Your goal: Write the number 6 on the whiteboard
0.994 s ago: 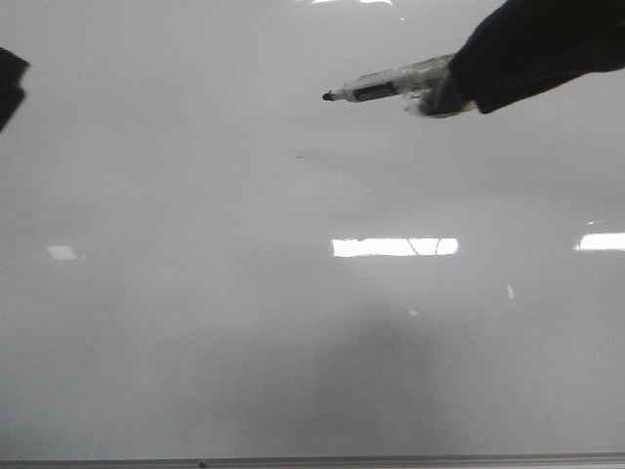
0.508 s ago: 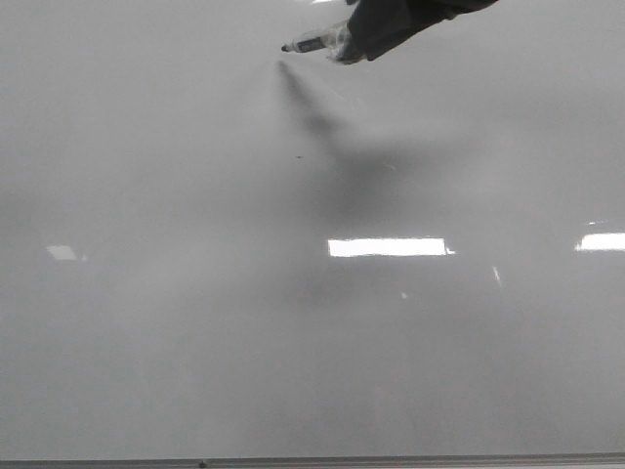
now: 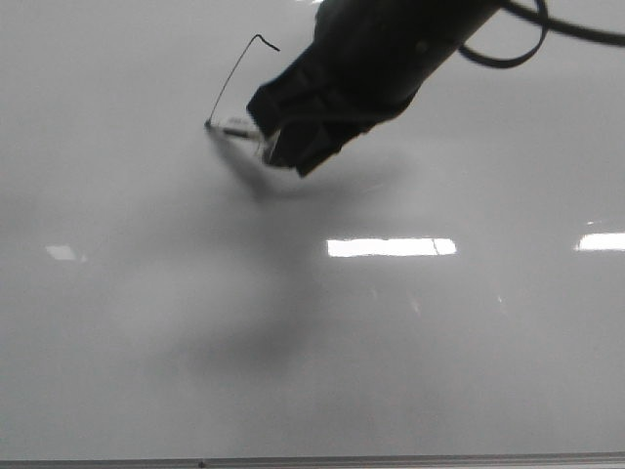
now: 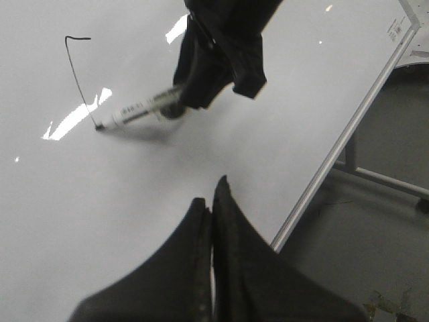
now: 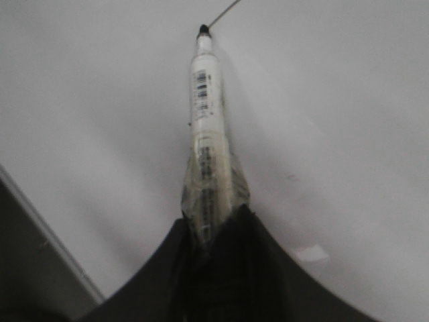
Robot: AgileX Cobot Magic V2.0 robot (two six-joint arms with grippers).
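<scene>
The 6 is only partly down: a small hook at the top and a thin black slanted stroke running down-left, at the far left-centre of the whiteboard; the oval loop is not yet drawn. The marker is a light, stiff white barrel with a barcode label and a black tip, and I judge it slippery, which would explain the clear wrap around it where it is held. Its tip sits right at the lower end of the stroke, seemingly touching the board. The hold belongs on the back half of the barrel, as it is now, leaving the tip free. My right end effector is clamped on that wrapped rear part, coming in from the right and far side. The board itself is glossy, hard and pale grey, so I expect the tip to skate easily and light, even pressure to matter through the loop. My left end effector has its fingers together with nothing between them, hovering over the board well apart from the marker.
</scene>
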